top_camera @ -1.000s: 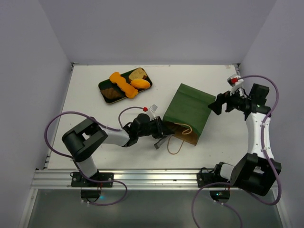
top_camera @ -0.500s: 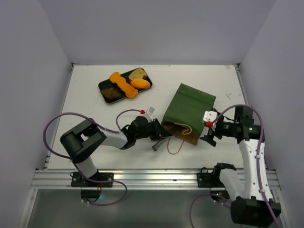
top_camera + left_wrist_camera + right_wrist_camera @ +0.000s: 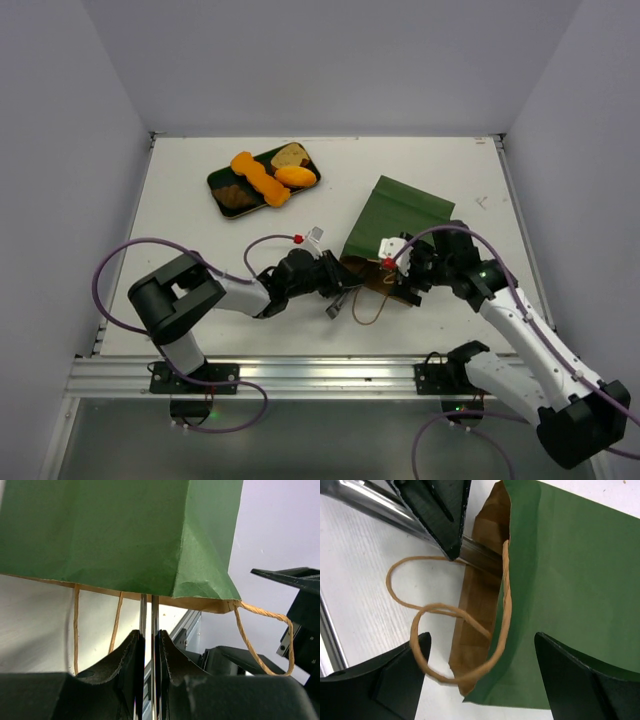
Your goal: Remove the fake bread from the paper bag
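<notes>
The bag (image 3: 400, 222) lay on its side with its mouth toward the arms, where the left gripper (image 3: 148, 647) was clenched on thin metal strips (image 3: 481, 556) reaching into that mouth, the right gripper (image 3: 480, 645) hung spread wide above it, and the bread (image 3: 265, 178) sat on a tray (image 3: 216, 180) well beyond the bag's far left

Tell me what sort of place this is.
Likely a robot test cell: a white table boxed in by plain walls, left arm and right arm bolted to a metal rail, and props only, a paper bag and fake bread on a tray.
</notes>
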Motion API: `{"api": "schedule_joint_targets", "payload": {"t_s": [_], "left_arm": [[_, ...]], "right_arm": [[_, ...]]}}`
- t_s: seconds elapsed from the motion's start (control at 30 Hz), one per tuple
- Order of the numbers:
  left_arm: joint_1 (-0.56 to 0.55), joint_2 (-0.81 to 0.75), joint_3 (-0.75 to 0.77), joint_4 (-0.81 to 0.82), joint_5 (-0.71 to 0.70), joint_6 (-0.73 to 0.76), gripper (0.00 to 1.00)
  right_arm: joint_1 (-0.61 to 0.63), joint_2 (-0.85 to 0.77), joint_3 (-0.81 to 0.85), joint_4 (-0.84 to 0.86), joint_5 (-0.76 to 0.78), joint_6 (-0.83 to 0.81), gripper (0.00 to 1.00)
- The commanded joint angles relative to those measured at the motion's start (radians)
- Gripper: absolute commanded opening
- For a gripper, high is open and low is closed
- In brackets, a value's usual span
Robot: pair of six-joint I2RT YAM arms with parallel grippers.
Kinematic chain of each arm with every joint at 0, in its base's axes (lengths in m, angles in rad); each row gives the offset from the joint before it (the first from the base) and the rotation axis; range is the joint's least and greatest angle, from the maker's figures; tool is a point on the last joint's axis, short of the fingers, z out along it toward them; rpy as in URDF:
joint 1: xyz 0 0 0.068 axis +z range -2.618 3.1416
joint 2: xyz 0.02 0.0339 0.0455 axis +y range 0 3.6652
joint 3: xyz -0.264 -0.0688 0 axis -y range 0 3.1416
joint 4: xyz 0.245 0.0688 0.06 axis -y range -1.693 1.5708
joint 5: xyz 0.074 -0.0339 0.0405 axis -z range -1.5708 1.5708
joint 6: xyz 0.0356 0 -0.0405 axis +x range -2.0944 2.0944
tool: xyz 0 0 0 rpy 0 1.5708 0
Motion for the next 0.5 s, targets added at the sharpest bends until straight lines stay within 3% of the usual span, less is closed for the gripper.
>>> {"api": "schedule_joint_targets", "payload": {"t_s": [0.0, 0.03, 0.2, 0.47], "left_arm": [[-0.017, -0.033, -0.019, 0.075, -0.093, -0.044, 0.01], [-0.025, -0.033, -0.017, 0.077, -0.104, -0.052, 0.01], [-0.04, -0.024, -0.015, 0.086, -0.151, -0.071, 0.01], [-0.066, 0.031, 0.018, 0.115, -0.164, -0.113, 0.02]], "right_arm": [[0.111, 0.022, -0.017, 0.153, 0.245, 0.132, 0.88], [0.127, 0.025, -0.028, 0.196, 0.282, 0.15, 0.85], [0.16, 0.068, -0.026, 0.239, 0.402, 0.173, 0.55], [0.162, 0.103, 0.006, 0.258, 0.358, 0.253, 0.21]]}}
